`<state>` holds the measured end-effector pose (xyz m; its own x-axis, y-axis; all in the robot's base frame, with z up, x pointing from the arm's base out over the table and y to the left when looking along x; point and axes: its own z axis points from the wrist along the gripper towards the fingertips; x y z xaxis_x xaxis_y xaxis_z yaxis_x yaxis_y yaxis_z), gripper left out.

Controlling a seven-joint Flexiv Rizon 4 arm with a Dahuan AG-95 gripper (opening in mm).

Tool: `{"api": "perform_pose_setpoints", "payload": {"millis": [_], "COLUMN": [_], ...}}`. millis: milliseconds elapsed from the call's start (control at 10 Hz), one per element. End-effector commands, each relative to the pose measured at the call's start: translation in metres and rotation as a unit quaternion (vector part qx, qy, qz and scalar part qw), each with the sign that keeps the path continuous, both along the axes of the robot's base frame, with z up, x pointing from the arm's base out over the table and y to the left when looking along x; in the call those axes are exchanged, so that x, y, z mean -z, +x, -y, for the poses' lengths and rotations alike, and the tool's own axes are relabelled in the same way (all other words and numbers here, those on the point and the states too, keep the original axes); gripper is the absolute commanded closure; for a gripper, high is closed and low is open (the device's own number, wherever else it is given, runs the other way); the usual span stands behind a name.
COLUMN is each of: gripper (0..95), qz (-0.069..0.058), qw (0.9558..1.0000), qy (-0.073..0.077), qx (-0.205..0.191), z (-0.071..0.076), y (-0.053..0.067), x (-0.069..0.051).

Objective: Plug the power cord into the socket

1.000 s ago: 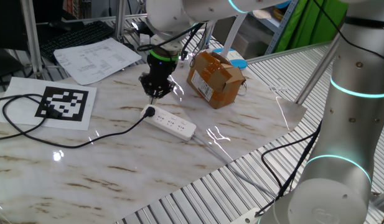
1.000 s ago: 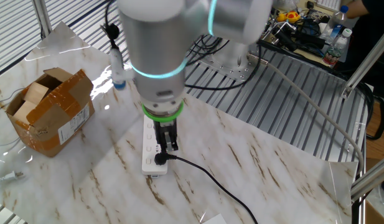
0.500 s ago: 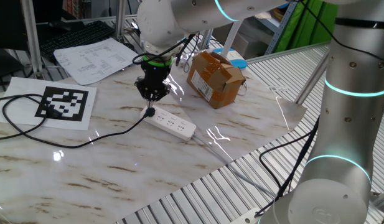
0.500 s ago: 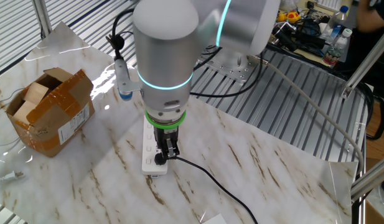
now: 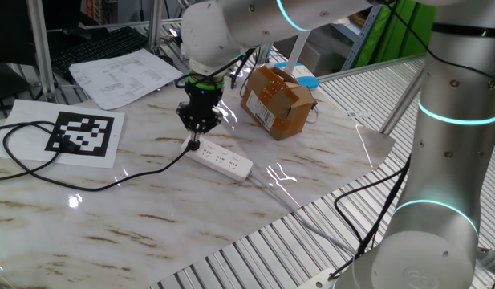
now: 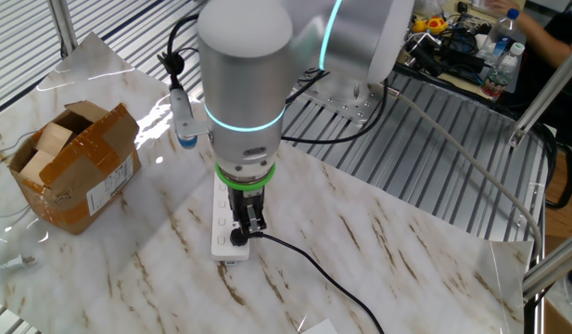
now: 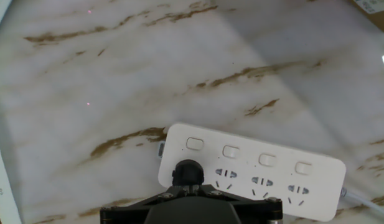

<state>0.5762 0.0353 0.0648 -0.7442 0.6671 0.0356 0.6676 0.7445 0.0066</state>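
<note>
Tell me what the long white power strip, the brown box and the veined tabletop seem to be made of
The long white power strip looks like smooth moulded plastic: even white, rounded corners, a soft sheen. The brown box looks like matte corrugated cardboard, with folded flaps, glossy tape and a printed label. The veined tabletop shows a marble pattern with bright glare; real stone or a glossy laminate or film, the look leaves open.

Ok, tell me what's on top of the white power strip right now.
The power cord's round black plug sits on the end outlet of the power strip, with the shut gripper directly above it. Three outlets lie bare beside it. Whether the plug is fully seated is hidden.
</note>
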Motion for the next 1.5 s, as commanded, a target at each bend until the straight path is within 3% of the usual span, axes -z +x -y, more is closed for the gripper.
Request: {"api": "perform_pose_setpoints", "payload": {"millis": [100,300,600,1000,1100,1300,1500], "gripper": [95.0,95.0,95.0,95.0,76.0,76.0,76.0], "qz": [0.008,0.012,-0.005,-0.021,-0.024,-0.025,-0.029], "qw": [0.9999,0.9997,0.9993,0.9989,0.999,0.9988,0.9968], "qy": [0.01,0.019,0.031,0.032,0.032,0.039,0.036], "qx": [0.002,0.005,0.018,0.025,0.022,-0.015,-0.065], "z": [0.004,0.006,0.007,0.006,0.009,0.018,0.026], "y": [0.001,0.003,-0.005,-0.016,-0.018,-0.023,-0.028], "x": [0.007,0.013,-0.003,-0.015,-0.019,-0.029,-0.036]}}
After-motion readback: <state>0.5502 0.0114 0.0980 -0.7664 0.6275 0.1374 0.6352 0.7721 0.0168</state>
